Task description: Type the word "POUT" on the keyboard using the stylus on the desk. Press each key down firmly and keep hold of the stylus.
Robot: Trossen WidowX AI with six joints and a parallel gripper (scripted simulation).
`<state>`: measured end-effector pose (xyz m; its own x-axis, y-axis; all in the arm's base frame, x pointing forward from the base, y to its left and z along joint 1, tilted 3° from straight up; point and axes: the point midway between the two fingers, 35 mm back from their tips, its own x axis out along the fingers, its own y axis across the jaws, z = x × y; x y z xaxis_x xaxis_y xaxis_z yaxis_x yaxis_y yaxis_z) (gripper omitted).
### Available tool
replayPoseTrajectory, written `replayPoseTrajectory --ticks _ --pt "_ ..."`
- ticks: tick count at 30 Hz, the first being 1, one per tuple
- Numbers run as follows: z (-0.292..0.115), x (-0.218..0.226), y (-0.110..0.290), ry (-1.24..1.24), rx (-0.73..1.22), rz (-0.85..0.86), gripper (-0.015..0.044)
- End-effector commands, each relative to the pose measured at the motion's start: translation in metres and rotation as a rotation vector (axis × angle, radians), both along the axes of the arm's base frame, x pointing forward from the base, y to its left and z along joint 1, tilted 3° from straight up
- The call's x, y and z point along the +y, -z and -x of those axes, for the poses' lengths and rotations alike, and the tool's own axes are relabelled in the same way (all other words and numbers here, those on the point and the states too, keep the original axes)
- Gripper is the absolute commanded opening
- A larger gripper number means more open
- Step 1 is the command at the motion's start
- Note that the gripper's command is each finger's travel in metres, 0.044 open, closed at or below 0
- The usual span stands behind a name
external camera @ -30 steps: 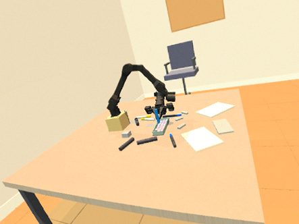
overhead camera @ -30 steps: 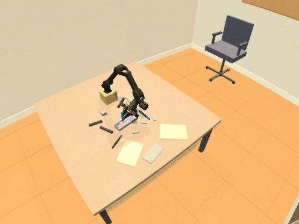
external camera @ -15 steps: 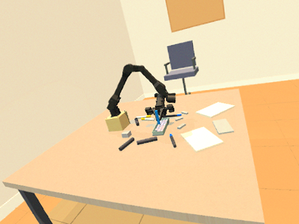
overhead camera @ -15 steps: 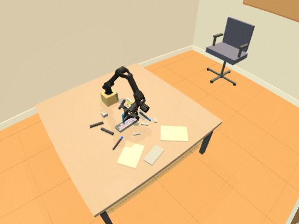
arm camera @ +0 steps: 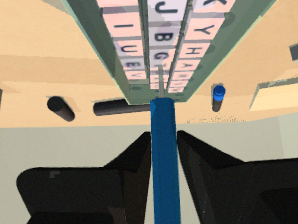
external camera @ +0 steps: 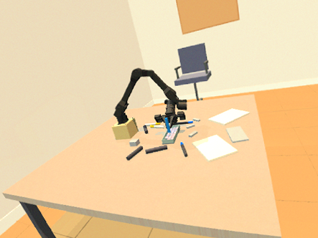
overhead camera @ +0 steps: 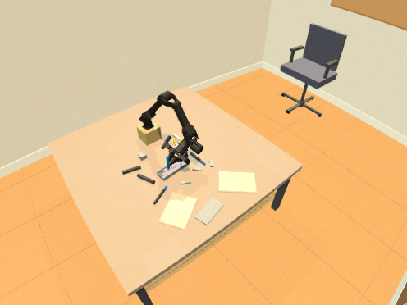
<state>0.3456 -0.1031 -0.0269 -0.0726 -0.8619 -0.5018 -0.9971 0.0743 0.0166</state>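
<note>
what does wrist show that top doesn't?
Only wrist: the key letters, such as J and Y, and the stylus's thin tip over the keyboard's near end. Contact is unclear.

Only top: the arm on its base block, the whole desk and the chair.

Both: the gripper shut on the blue stylus, above the keyboard, with dark markers beside it.
</note>
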Motion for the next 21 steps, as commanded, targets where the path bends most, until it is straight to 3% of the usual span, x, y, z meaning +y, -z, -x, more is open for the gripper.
replayPoseTrajectory --ticks 1,12,21 --pt "0.0 0.0 0.0 -0.002 0.003 0.001 0.0081" --pt "-0.001 0.0 -0.037 -0.002 0.003 0.001 0.0081" --pt "-0.001 0.0 -0.034 0.0 -0.004 0.0 0.0081"
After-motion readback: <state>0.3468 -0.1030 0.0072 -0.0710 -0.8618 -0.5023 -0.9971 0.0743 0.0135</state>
